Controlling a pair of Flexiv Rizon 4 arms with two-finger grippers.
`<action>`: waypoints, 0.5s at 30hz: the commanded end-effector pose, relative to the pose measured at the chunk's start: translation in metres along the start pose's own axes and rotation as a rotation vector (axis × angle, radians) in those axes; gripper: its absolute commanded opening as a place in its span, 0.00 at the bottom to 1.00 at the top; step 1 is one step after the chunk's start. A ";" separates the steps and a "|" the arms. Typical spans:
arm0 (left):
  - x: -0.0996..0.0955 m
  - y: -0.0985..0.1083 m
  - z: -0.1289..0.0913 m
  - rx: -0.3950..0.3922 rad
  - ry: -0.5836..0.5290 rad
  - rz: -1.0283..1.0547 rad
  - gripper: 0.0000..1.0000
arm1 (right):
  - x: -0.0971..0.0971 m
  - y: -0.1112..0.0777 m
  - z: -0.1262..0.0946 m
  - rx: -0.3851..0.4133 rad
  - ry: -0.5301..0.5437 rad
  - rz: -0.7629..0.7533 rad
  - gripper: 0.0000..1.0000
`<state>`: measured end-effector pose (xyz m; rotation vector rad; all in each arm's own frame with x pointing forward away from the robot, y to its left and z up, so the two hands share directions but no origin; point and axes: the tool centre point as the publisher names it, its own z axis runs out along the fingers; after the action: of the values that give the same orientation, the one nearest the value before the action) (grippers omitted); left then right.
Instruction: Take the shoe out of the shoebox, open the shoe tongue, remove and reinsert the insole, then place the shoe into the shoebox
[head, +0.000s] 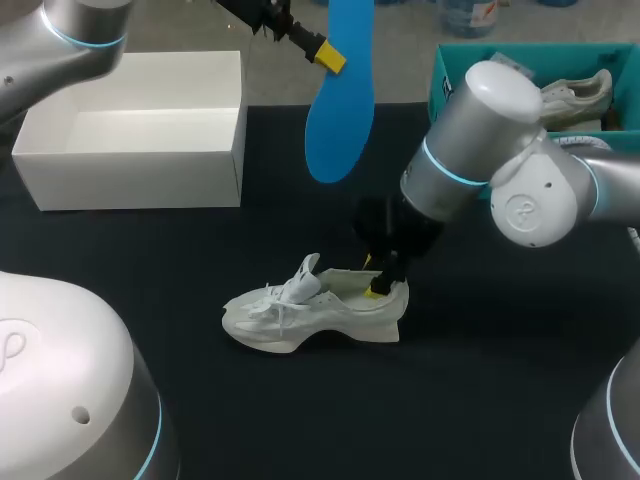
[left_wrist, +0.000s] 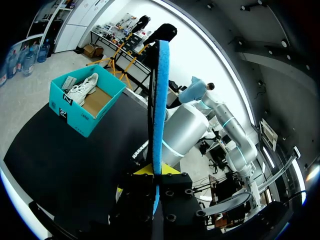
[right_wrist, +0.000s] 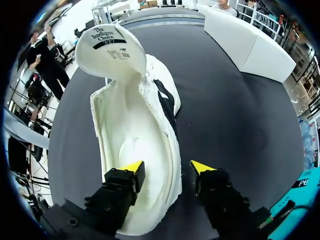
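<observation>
The white shoe (head: 315, 310) stands on the black table (head: 480, 390) at the middle of the frame, toe to the left. Its tongue (right_wrist: 111, 50) is pulled up, so the mouth is open and the inside looks bare. The right tool (head: 383, 283) is at the heel with 1 finger inside the shoe and 1 outside. The side wall is between them but not pinched, so this tool is open. The blue insole (head: 340, 120) hangs at the upper middle, wide end down, gripped near its narrow end by the left tool (head: 330, 55). The shoebox (head: 130, 160) waits at the upper right.

The step is, I think, to put the insole back. It is better to clamp the heel wall first. Then lower the wide end into the mouth, slide it under the tongue toward the toe, and take the inner finger out before pressing the narrow end flat.
</observation>
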<state>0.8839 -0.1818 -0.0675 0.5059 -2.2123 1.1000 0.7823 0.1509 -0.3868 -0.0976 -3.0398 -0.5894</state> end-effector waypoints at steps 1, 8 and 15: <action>0.000 0.000 0.000 -0.001 0.001 0.001 0.00 | 0.001 -0.002 0.002 -0.011 -0.002 0.000 0.00; 0.000 0.000 0.000 -0.001 0.001 0.001 0.00 | 0.006 -0.006 -0.014 -0.014 -0.032 0.002 0.00; 0.000 0.000 0.000 -0.001 0.001 0.001 0.00 | 0.009 -0.010 -0.045 -0.014 -0.072 0.017 0.00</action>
<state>0.8839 -0.1818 -0.0675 0.5060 -2.2123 1.1000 0.7839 0.1382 -0.3693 -0.1386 -3.0824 -0.6244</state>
